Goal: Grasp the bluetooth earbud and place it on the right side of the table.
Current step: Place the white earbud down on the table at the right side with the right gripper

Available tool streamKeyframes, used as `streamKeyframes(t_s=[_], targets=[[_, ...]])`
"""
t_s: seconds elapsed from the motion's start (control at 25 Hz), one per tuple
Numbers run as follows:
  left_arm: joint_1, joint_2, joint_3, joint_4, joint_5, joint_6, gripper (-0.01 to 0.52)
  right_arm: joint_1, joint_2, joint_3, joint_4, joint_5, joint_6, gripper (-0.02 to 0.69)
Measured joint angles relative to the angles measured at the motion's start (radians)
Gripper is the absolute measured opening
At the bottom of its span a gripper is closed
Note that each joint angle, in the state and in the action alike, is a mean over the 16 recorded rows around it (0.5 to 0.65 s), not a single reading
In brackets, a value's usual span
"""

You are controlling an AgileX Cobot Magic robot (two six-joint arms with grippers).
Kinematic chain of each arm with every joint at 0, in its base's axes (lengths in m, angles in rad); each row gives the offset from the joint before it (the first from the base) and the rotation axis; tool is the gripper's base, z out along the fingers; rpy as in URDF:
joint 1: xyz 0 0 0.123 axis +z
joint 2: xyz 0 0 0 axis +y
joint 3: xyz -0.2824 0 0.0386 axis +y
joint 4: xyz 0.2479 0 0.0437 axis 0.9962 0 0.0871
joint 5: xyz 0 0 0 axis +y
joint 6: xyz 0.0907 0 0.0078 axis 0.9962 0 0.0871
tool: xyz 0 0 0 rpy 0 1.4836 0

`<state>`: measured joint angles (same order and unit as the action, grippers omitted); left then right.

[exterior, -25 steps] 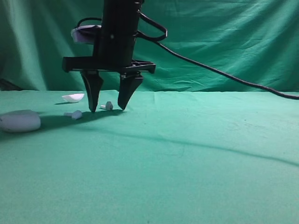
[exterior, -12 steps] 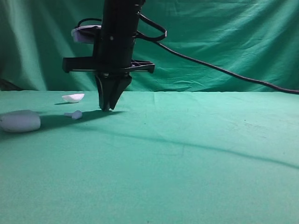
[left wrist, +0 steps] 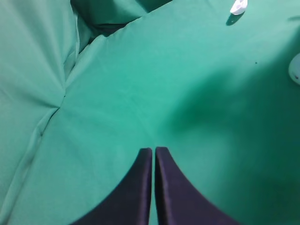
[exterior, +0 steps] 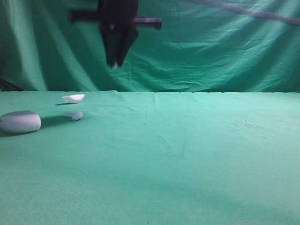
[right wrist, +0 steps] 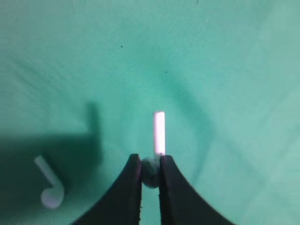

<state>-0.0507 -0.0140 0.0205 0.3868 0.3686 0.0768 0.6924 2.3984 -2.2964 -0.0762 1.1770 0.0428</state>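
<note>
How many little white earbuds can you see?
2. One bluetooth earbud is pinched in the right end effector, high above the table. The other earbud lies on the cloth at the left, beside the oval case. None seems hidden.

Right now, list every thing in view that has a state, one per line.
bluetooth earbud: pinched by its head, stem sticking out, lifted off the table.
right hand: shut on the bluetooth earbud, raised high above the table.
left hand: shut, holding nothing.
second earbud: lying loose on the table.
oval case: closed, resting on the table.
</note>
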Motion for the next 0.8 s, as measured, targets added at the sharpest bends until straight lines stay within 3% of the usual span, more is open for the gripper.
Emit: streamKeyframes(t_s=[0.36,0.8], targets=[[0.000,0.000,0.000,0.000,0.000,0.000,0.000,-0.090,-0.255,0.119,-0.078,0.068,0.029,0.086],[0.000,0.000,0.000,0.000,0.000,0.000,0.000,-0.316,-0.663,0.794,-0.103,-0.107,0.084,0.086]])
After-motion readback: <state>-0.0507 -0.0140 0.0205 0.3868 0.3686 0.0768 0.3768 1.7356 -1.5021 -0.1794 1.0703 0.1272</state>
